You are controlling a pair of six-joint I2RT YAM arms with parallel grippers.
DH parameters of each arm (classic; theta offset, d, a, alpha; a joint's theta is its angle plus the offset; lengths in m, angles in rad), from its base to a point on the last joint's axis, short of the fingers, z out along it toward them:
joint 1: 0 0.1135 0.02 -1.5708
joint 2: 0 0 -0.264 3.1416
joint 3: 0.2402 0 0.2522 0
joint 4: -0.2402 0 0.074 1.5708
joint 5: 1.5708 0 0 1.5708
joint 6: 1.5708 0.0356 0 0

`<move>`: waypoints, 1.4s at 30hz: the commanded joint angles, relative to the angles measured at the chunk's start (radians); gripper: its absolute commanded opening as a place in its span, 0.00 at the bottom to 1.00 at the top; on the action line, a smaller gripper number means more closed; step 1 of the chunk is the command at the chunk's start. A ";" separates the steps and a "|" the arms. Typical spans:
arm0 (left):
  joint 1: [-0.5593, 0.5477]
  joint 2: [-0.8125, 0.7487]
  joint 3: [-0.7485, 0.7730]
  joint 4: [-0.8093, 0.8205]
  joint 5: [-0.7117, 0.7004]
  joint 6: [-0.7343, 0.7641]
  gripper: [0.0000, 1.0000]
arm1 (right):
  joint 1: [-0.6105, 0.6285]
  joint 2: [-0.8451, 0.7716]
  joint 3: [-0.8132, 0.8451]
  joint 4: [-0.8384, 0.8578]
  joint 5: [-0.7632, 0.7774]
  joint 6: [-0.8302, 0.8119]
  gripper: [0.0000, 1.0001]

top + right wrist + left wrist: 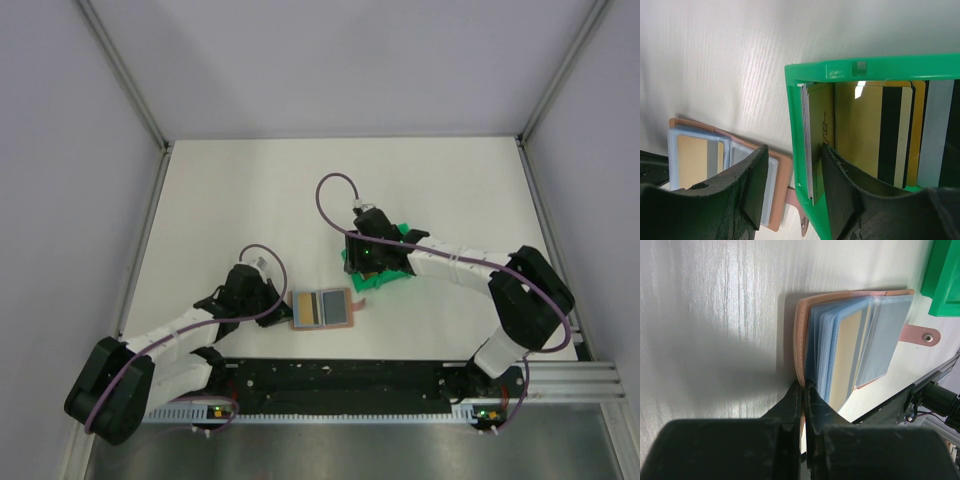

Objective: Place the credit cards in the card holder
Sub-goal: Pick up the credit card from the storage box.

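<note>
Nearest: black rail (340, 375) along the near edge, both arm bases bolted to it. Beyond it is the white tabletop (250, 190), walled on three sides.

Left arm (170, 345) lies low, with its elbow at the near left corner and its forearm reaching right and forward to the card holder (320, 308). Right arm (470, 265) is folded at the right side, forearm running left and wrist pitched down over the green tray (382, 282). From above, the wrist hides most of the tray. A purple cable (330, 195) loops up over the right wrist.

The card holder lies open and flat near the middle of the near edge, just left of the tray and not touching it. Its snap strap (920, 335) sticks out toward the tray. Clear sleeves are fanned up, and one holds a gold card (847, 355).

Left fingers (803, 387) are pressed together, tips at the holder's outer cover edge. Cannot tell whether any leather is nipped between them, since the contact is in shadow.

Right fingers (759, 165) are spread: one outside the tray wall (865, 67), the other inside. The wall and some upright cards stand between them.

Credit cards (865, 130) sit in the tray, overlapping. They are gold with dark stripes, plus a grey one cut off at the frame edge. Count is unclear. In the right wrist view a finger covers part of the holder.
</note>
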 commanded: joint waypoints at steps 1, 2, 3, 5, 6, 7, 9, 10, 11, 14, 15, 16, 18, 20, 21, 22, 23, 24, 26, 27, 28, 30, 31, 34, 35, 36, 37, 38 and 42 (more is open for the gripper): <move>-0.002 0.016 -0.006 -0.022 -0.035 0.029 0.00 | -0.006 -0.057 0.033 0.014 -0.005 -0.003 0.46; -0.001 0.018 -0.006 -0.020 -0.035 0.029 0.00 | -0.006 -0.059 0.034 0.016 -0.002 -0.003 0.45; -0.001 0.018 -0.006 -0.020 -0.035 0.029 0.00 | -0.006 -0.065 0.030 0.014 -0.002 -0.002 0.45; -0.002 0.020 -0.008 -0.019 -0.033 0.029 0.00 | -0.006 -0.070 0.030 0.014 0.001 -0.002 0.45; -0.002 0.020 -0.008 -0.017 -0.033 0.027 0.00 | -0.006 -0.073 0.027 0.016 0.001 -0.002 0.44; -0.002 0.020 -0.011 -0.014 -0.032 0.026 0.00 | -0.006 -0.076 0.026 0.014 0.003 -0.002 0.44; -0.002 0.021 -0.012 -0.011 -0.030 0.026 0.00 | -0.006 -0.077 0.025 0.014 0.004 -0.002 0.44; -0.001 0.021 -0.012 -0.011 -0.032 0.026 0.00 | -0.006 -0.079 0.023 0.014 0.006 -0.002 0.44; -0.002 0.021 -0.011 -0.011 -0.029 0.026 0.00 | -0.006 -0.079 0.025 0.013 0.007 -0.002 0.44; -0.002 0.021 -0.011 -0.011 -0.030 0.026 0.00 | -0.008 -0.076 0.026 0.011 0.013 0.000 0.43; -0.001 0.023 -0.009 -0.013 -0.029 0.024 0.00 | -0.008 -0.076 0.025 0.008 0.013 0.001 0.43; -0.001 0.023 -0.009 -0.011 -0.029 0.024 0.00 | -0.008 -0.076 0.025 0.008 0.016 0.003 0.42; -0.002 0.023 -0.009 -0.010 -0.027 0.023 0.00 | -0.008 -0.074 0.023 0.005 0.020 0.007 0.40; -0.001 0.024 -0.009 -0.011 -0.026 0.026 0.00 | -0.008 -0.074 0.023 0.005 0.021 0.007 0.39; -0.002 0.024 -0.009 -0.011 -0.027 0.026 0.00 | -0.009 -0.074 0.022 0.006 0.020 0.010 0.38; -0.001 0.024 -0.009 -0.011 -0.026 0.026 0.00 | -0.009 -0.076 0.022 0.005 0.020 0.012 0.36; -0.002 0.024 -0.009 -0.011 -0.027 0.026 0.00 | -0.009 -0.077 0.022 0.005 0.021 0.012 0.36; -0.002 0.024 -0.009 -0.011 -0.027 0.024 0.00 | -0.011 -0.079 0.020 0.003 0.024 0.010 0.35; -0.002 0.024 -0.011 -0.010 -0.027 0.024 0.00 | -0.011 -0.082 0.020 0.003 0.027 0.014 0.33; -0.002 0.024 -0.011 -0.008 -0.026 0.023 0.00 | -0.012 -0.085 0.020 0.002 0.029 0.014 0.32; -0.002 0.026 -0.011 -0.008 -0.026 0.023 0.00 | -0.014 -0.086 0.019 0.003 0.029 0.014 0.31; -0.002 0.026 -0.009 -0.008 -0.026 0.023 0.00 | -0.015 -0.088 0.019 0.002 0.032 0.014 0.28; -0.002 0.026 -0.009 -0.008 -0.026 0.023 0.00 | -0.017 -0.089 0.017 0.003 0.033 0.014 0.27; -0.002 0.024 -0.008 -0.007 -0.026 0.023 0.00 | -0.018 -0.093 0.017 0.000 0.033 0.014 0.26; -0.001 0.026 -0.008 -0.008 -0.026 0.023 0.00 | -0.018 -0.094 0.019 0.000 0.035 0.014 0.25; -0.002 0.029 -0.006 -0.008 -0.027 0.021 0.00 | -0.018 -0.096 0.019 0.000 0.036 0.014 0.24; -0.001 0.029 -0.006 -0.007 -0.026 0.021 0.00 | -0.018 -0.097 0.017 0.000 0.036 0.015 0.22; -0.002 0.032 -0.006 -0.005 -0.026 0.023 0.00 | -0.020 -0.096 0.016 0.000 0.039 0.015 0.20; -0.001 0.038 -0.005 0.001 -0.023 0.023 0.00 | -0.021 -0.103 0.010 0.000 0.049 0.017 0.08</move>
